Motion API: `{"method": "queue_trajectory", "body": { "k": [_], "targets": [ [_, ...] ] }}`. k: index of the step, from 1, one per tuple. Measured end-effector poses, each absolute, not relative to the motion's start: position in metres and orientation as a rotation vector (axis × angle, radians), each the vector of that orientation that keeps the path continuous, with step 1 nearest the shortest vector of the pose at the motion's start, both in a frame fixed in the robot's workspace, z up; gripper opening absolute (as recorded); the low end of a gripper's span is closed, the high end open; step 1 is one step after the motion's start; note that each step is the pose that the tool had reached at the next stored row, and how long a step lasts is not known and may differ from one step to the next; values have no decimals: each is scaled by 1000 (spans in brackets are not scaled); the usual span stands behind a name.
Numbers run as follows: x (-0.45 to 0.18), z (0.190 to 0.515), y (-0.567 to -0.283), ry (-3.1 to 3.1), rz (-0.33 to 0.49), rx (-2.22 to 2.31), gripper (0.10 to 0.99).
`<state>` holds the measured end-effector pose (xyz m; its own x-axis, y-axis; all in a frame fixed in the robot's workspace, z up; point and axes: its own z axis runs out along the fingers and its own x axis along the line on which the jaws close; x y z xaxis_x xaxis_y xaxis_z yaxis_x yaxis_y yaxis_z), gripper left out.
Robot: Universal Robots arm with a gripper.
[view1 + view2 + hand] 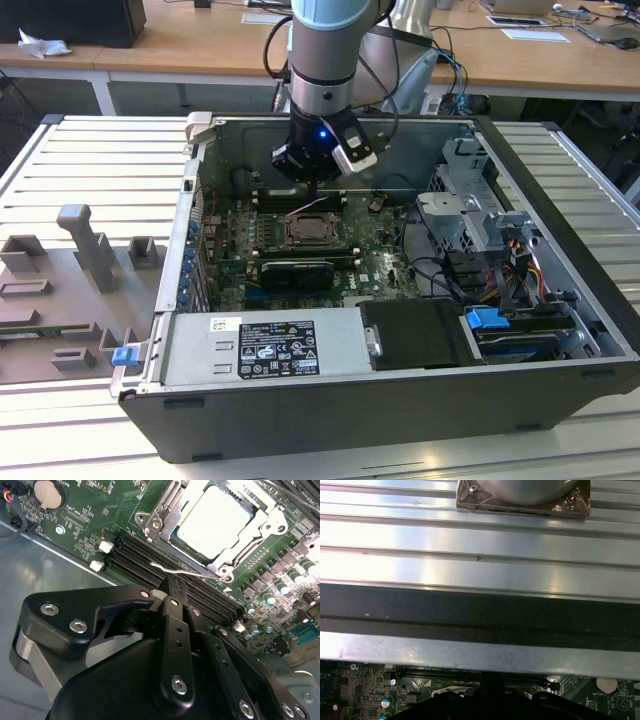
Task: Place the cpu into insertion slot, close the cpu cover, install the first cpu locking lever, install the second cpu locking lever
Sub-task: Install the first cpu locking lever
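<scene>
The cpu (212,517), a pale square chip, lies in the insertion slot (318,232) on the green board. The silver cpu cover (260,517) lies flat around it as a frame. One thin wire locking lever (192,573) runs along the slot's back side, beside the black memory slots (135,555). My gripper (172,586) is shut with nothing between its fingers, and its tip is right at this lever, touching or nearly touching it. In the exterior view the gripper (312,188) hangs just behind the slot. A second lever (167,502) lies along another side of the slot.
The board sits inside an open computer case (560,150) with walls all round. A power supply (270,345) and drive cage (470,215) stand near the front and the exterior view's right. Cables (440,270) lie beside the slot. Grey fixtures (90,245) stand at the exterior view's left.
</scene>
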<state>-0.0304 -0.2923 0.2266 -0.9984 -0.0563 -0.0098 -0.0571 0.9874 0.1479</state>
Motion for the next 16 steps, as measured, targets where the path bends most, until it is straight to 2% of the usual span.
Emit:
{"method": "queue_trajectory", "body": {
  "k": [16],
  "targets": [
    [-19,215,-294,3126,233,-88,106]
  ]
}}
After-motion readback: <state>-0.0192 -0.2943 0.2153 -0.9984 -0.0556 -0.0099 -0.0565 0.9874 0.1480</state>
